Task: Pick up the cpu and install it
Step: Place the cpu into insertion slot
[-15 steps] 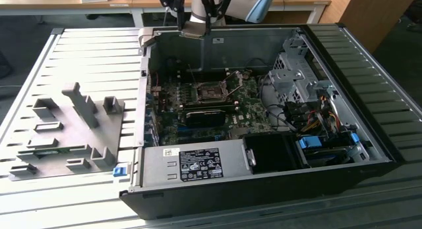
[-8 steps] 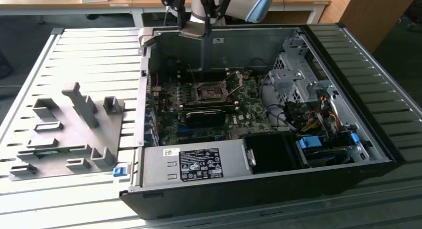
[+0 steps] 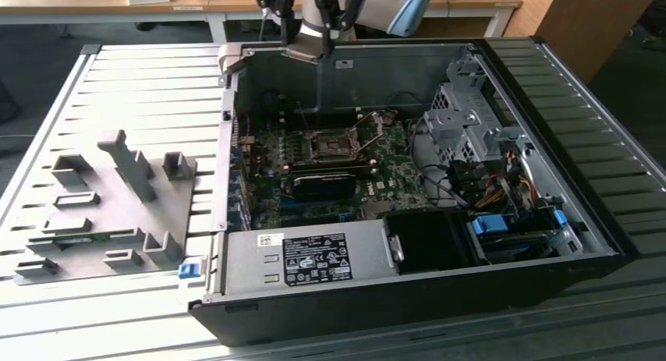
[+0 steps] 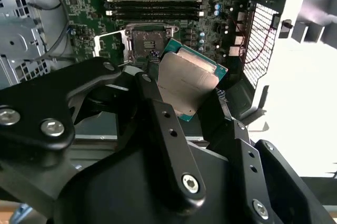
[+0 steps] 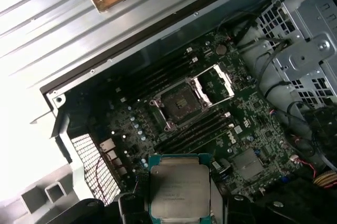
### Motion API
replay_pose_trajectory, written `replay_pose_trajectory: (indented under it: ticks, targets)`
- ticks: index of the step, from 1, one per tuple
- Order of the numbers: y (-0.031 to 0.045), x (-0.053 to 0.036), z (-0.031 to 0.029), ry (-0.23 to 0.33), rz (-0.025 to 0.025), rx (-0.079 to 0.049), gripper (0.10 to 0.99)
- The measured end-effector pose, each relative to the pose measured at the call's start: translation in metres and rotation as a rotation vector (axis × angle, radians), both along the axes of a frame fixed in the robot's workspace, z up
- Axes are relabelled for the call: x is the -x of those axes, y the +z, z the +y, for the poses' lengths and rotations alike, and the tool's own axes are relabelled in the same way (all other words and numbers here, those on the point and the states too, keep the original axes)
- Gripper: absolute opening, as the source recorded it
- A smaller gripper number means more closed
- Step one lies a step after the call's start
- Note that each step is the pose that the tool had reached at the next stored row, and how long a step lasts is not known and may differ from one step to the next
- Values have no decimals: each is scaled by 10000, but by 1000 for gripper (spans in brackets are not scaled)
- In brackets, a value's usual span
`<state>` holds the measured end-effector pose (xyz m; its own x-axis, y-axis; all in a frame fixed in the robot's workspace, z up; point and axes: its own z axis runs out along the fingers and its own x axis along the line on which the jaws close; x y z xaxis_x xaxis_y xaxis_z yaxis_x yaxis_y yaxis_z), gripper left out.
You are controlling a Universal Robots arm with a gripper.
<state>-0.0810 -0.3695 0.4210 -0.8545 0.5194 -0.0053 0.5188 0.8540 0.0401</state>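
pinching flat square cpu (image 4: 190,79), shiny silver-grey lid, between black fingers (image 4: 160,110) over green motherboard (image 5: 247,134).

light: bright | glare: tabletop (image 4: 309,116) washed out | case interior (image 3: 395,76): shadowed

Ribbed grey metal table (image 3: 146,80), wooden desk (image 3: 104,8) behind, dark floor (image 3: 31,53).

cpu (image 4: 192,84): edges partly hidden behind fingers (image 4: 156,105) | arm (image 3: 387,8): cut off by exterior view's edge
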Motion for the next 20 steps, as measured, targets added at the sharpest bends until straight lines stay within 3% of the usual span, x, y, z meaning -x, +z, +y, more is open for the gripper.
replay_pose_trajectory:
  ticks: [20]
  targets:
    - [-36, -6, 27, -2256, -1, 99, 545]
